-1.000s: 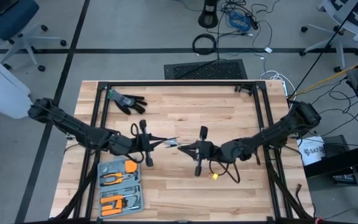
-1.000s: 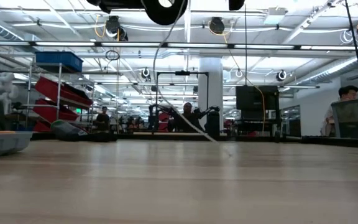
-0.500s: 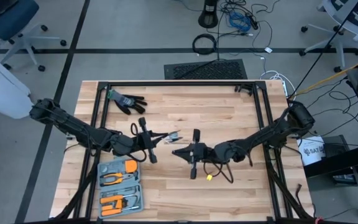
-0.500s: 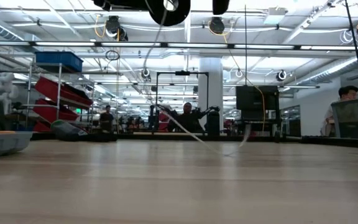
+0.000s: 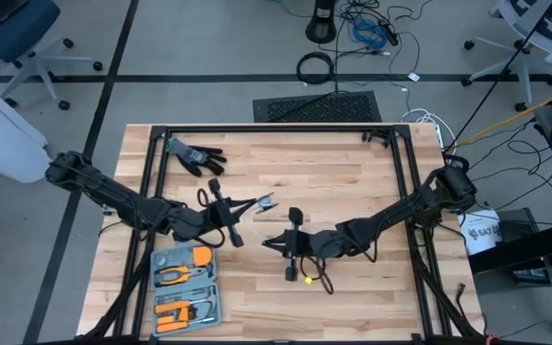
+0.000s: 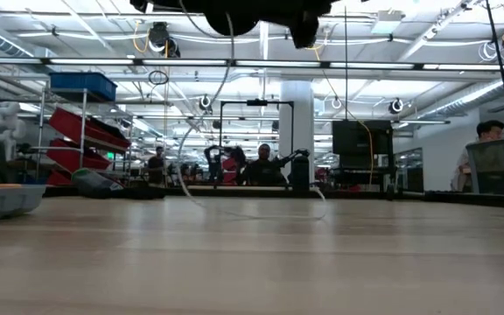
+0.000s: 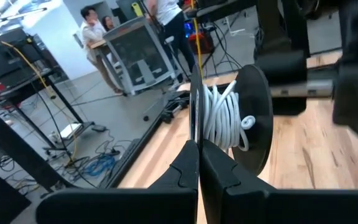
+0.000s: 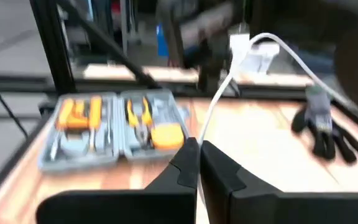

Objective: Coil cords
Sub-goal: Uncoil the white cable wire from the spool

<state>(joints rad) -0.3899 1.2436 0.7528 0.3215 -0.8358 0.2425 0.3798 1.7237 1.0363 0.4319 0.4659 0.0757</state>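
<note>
Left gripper: the left gripper (image 5: 257,204) sits over the middle of the table, left of centre, with the arm reaching in from the table's left edge. In the left wrist view its fingers (image 7: 191,168) are pressed together on the rim of the spool.
Spool: a black spool (image 7: 253,118) with two flat discs stands just ahead of the left fingertips. White cord (image 7: 224,118) is wound in several turns between the discs.
Right gripper: the right gripper (image 5: 268,241) is near the table's centre, just below and right of the left gripper in the high view. Its fingers (image 8: 188,163) are closed on the white cord.
Cord run: in the right wrist view the cord rises from the closed fingertips and curves over and down out of view at the right. In the low view a thin loop of cord (image 6: 234,206) hangs down and trails along the tabletop.
Tool case: an open grey tool case (image 5: 184,286) with orange-handled tools lies at the table's near-left corner.
Glove: a black glove (image 5: 195,156) lies at the far-left part of the table (image 5: 353,172), well apart from both grippers.
Background: people (image 6: 261,164) are visible in the room beyond the table in the low view.
</note>
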